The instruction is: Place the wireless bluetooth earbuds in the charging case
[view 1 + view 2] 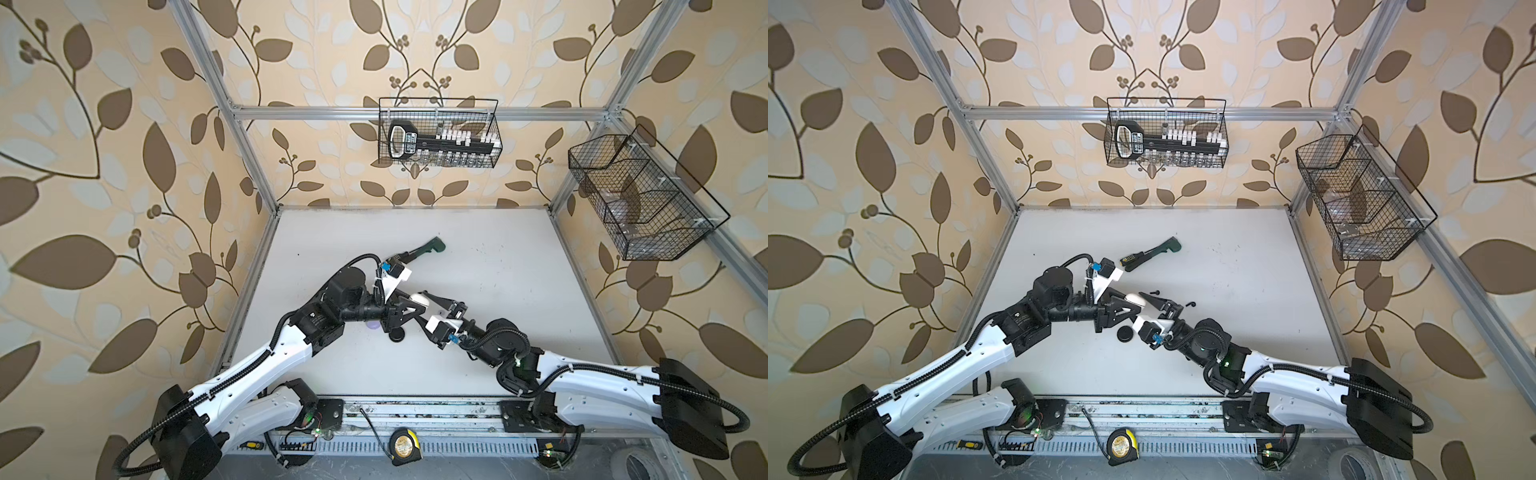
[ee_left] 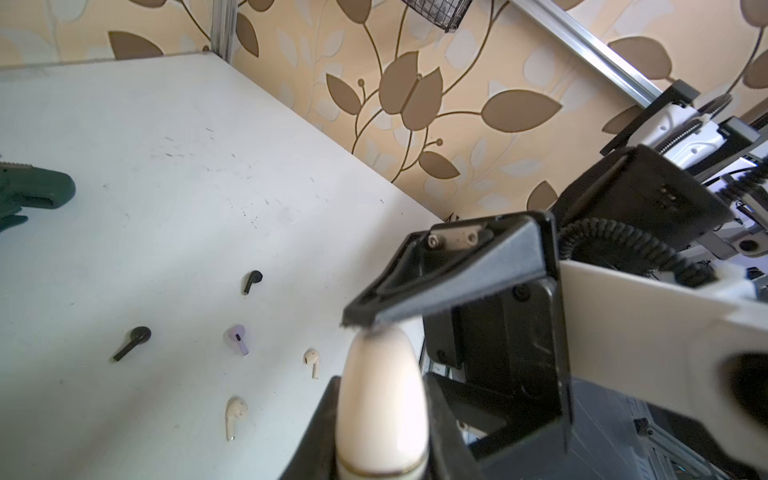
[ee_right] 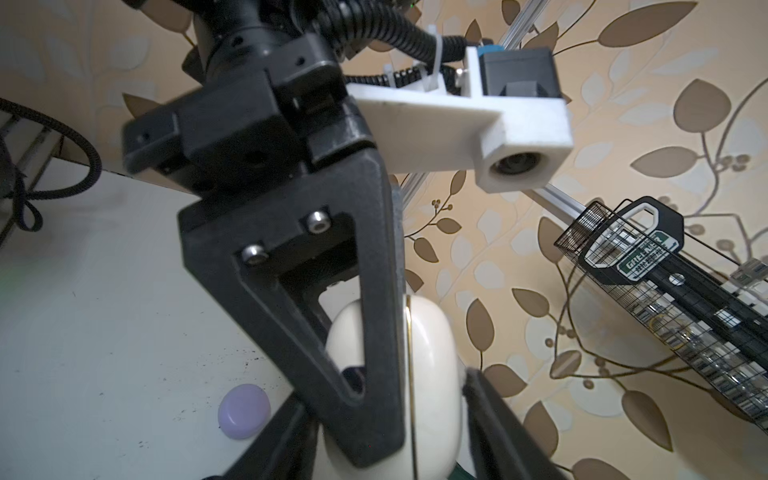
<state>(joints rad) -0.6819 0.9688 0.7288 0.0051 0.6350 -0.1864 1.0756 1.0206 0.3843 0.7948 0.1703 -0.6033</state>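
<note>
Jaws of the left gripper (image 2: 380,446) are clamped on a cream-white oval plastic charging case (image 2: 382,395) with a thin gold seam. The case is held clear of the white counter (image 1: 519,291), near its middle. The right gripper (image 1: 424,308) meets the case from the opposite side. Its jaws stand apart astride the case, with one fingertip (image 2: 365,322) touching the case's end. Whether they grip it cannot be told.

Wireless bluetooth earbuds (image 2: 235,415) lie loose on the counter, all apart from the case:
- a black pair (image 2: 252,280)
- a cream-white pair (image 2: 311,360)
- a single lilac earbud (image 2: 237,338)

In a top view the black pair (image 1: 1155,292) lies just right of the case. Both grippers hide the others there.

- **Lilac round case (image 3: 244,410):** on the counter left of the cream case, partly under the left wrist in a top view.
- **Black round case (image 1: 398,334):** just nearer the front rail than the cream case.
- **Dark green plastic-handled tool (image 1: 428,246):** well behind the cream case.
- **Black wire basket (image 1: 436,133):** hangs on the wall far behind it, holding a socket rack.
</note>
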